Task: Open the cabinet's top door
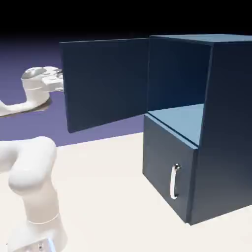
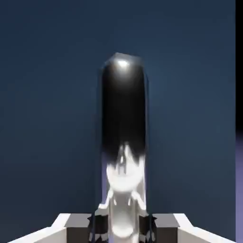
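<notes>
At the exterior view's left, the gripper (image 1: 60,81) sits behind the free edge of the top door (image 1: 106,81), jaws clamped on its silver handle (image 2: 123,142). The door stands swung wide from the cabinet (image 1: 224,123), baring an inner shelf (image 1: 184,120); below, the lower door (image 1: 165,167) is shut. No writing shows.

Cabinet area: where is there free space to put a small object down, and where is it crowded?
Free: the shelf inside the cabinet, behind the swung-open top door, and the table between the arm's base and the lower door. Crowded: the top door's outer face, where the pincer grips the handle.
</notes>
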### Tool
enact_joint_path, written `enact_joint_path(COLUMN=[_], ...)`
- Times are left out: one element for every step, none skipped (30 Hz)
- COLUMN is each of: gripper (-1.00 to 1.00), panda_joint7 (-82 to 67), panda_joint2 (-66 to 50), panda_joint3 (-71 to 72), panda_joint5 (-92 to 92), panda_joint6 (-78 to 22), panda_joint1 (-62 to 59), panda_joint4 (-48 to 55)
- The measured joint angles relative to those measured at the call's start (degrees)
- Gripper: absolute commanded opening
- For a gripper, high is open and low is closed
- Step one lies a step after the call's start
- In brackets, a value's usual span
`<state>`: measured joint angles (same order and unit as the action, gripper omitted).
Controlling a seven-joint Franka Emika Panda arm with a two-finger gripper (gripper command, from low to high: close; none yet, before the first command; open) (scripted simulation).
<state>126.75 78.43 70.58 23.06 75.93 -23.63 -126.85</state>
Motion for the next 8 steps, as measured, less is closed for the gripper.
enact_joint_path(gripper=[-1.0,-1.0,-1.0,-1.0,-1.0,-1.0,-1.0,1.0], panda_joint7=[-0.26,-0.55,-0.84,-1.15,-1.48,-1.82,-2.18,-2.2], panda_joint2=[-0.03,-0.05,-0.04,-0.01,0.03,0.09,0.15,0.16], panda_joint3=[0.69,1.34,1.95,2.54,3.09,3.61,4.1,4.13], panda_joint5=[-0.37,-0.71,-1.02,-1.3,-1.55,-1.76,-1.96,-1.97], panda_joint6=[-1.7,-3.38,-5.05,-6.7,-8.33,-9.94,-11.54,-11.62], panda_joint1=[-1.72,-3.45,-5.17,-6.89,-8.6,-10.3,-12.01,-12.1], panda_joint4=[2.08,4.15,6.23,8.3,10.38,12.45,14.53,14.64])
